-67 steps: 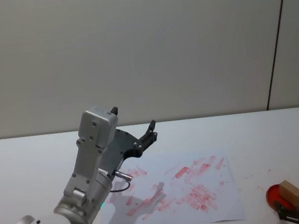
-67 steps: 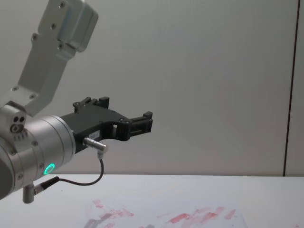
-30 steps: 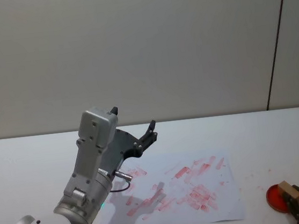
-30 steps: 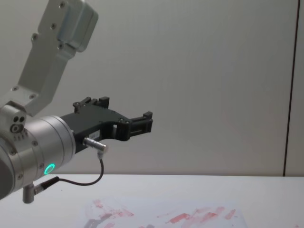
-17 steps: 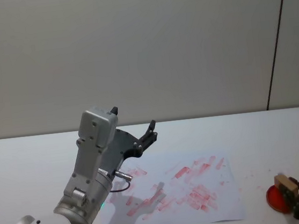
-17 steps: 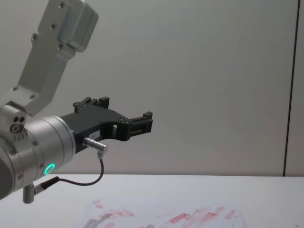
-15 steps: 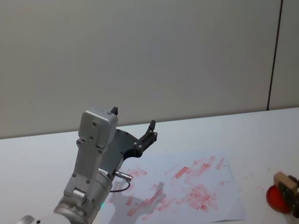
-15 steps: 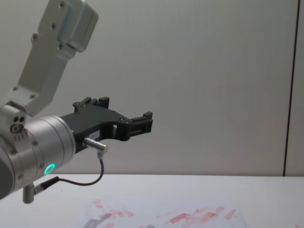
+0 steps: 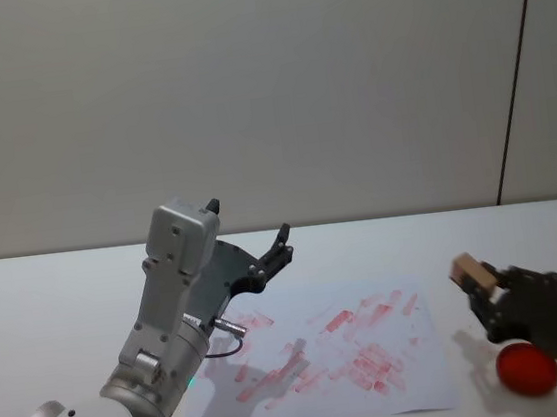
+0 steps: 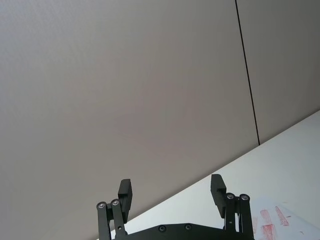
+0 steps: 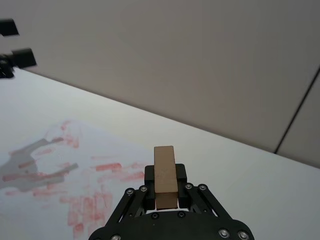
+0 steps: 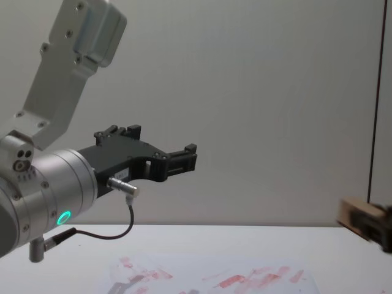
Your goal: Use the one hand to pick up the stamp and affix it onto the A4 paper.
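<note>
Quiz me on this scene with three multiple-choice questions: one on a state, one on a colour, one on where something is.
1. How is the left pincer?
A. open and empty
B. shut and empty
C. shut on a pen

2. What colour are the marks on the paper?
A. blue
B. black
C. red

3. Where is the stamp?
A. lying on the paper
B. in the left pincer
C. in the right pincer, up in the air

Answers:
1 A: its fingers stand apart with nothing between them.
2 C: red streaks and blotches cover the sheet.
3 C: the wooden block is clamped at that pincer's tip, off to the right of the sheet.
</note>
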Action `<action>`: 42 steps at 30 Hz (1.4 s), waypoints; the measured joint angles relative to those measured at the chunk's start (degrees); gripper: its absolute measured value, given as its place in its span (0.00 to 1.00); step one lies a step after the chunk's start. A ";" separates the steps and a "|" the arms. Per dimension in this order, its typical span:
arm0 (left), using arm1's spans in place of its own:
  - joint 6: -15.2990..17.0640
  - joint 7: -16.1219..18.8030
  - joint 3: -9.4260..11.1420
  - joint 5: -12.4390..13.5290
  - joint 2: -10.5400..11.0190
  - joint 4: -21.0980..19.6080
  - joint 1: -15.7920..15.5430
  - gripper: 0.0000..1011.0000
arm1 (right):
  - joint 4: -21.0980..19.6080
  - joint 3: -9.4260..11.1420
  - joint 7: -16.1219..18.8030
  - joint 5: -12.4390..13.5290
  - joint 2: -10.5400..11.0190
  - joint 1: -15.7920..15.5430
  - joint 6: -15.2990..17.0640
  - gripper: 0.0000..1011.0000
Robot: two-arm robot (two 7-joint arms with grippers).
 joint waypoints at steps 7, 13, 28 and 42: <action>0.00 0.00 0.00 0.00 0.00 0.00 0.00 0.99 | 2.09 -2.24 3.12 -1.18 -3.96 4.04 0.12 0.22; 0.00 0.00 0.00 0.00 0.00 0.00 0.00 0.99 | 5.97 -4.60 5.91 -3.57 -7.72 7.88 1.65 0.22; 0.00 0.00 0.00 0.00 0.00 0.00 0.00 0.99 | 16.32 -8.73 9.14 -9.91 -13.53 13.92 4.54 0.22; 0.00 0.00 0.00 0.00 0.00 0.00 0.00 0.99 | 19.70 -10.33 8.35 -11.79 -14.87 14.47 7.97 0.22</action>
